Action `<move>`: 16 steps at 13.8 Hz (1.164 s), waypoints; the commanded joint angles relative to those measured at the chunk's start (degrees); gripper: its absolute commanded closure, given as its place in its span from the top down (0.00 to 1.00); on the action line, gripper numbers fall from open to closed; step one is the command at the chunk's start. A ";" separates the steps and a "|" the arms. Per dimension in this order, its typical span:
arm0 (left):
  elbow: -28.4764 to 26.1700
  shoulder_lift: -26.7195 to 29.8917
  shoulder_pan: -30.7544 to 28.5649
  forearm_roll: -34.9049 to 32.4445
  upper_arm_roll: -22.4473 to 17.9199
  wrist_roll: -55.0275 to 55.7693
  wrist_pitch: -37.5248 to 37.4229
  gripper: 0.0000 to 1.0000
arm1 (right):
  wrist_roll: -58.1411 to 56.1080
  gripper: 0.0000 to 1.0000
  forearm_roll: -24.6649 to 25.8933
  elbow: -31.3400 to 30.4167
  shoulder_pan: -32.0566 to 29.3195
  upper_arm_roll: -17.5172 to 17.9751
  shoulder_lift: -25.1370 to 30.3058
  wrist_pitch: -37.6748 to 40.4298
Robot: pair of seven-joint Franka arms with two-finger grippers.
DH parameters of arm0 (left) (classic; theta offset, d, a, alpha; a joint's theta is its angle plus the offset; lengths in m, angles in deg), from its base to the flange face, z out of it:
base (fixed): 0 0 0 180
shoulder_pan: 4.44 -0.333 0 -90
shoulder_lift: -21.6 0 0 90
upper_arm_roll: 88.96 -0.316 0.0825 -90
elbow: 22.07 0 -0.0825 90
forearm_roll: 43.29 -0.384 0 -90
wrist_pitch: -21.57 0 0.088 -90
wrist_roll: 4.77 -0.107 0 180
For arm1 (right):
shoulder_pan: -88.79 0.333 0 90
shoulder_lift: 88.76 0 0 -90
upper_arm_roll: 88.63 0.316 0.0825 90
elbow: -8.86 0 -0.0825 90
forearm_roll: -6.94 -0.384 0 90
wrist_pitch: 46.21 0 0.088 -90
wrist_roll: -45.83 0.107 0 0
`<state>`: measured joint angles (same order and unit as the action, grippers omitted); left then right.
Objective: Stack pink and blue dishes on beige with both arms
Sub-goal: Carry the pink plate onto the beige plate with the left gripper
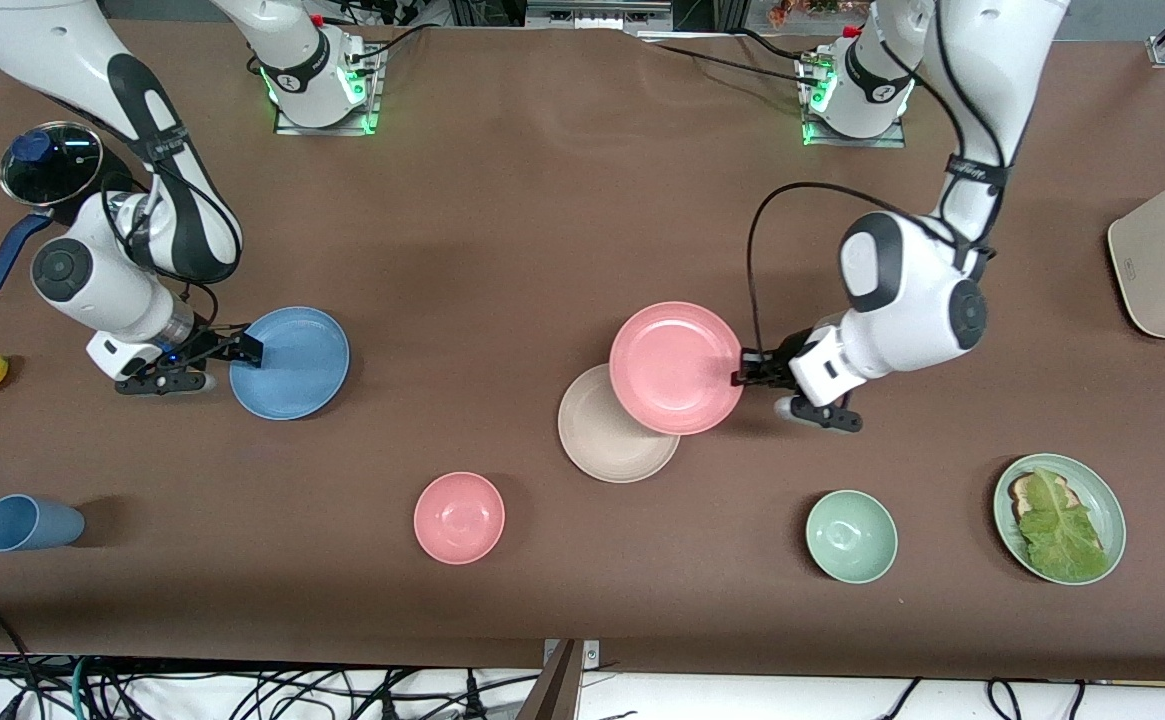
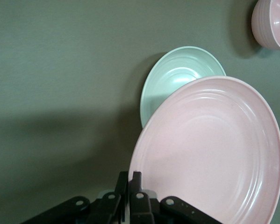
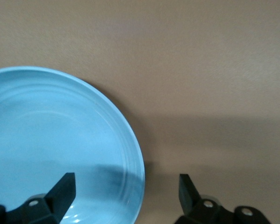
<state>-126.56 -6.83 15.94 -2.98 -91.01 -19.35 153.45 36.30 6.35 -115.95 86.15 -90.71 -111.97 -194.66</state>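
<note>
While our left gripper [image 1: 739, 378] pinches the pink plate [image 1: 675, 367] over the beige plate [image 1: 604, 437], we next centre and release; right gripper [image 1: 242, 346] spread astride the blue plate [image 1: 292, 362] rim, ungripped

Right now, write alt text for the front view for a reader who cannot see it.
The left gripper holds the pink plate by its rim, partly over the beige plate at mid-table. Toward the right arm's end, the open right gripper straddles the rim of the blue plate.
</note>
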 commanded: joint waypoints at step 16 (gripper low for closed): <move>11.06 -13.49 7.83 1.09 -1.20 7.90 9.01 0.31 | -1.37 0.00 -0.99 8.76 -0.43 0.67 2.72 13.48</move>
<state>-117.32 -19.46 22.98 -2.98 -91.28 -11.83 162.29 36.04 6.02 -112.86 86.04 -90.59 -111.35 -189.94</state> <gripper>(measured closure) 0.952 0.921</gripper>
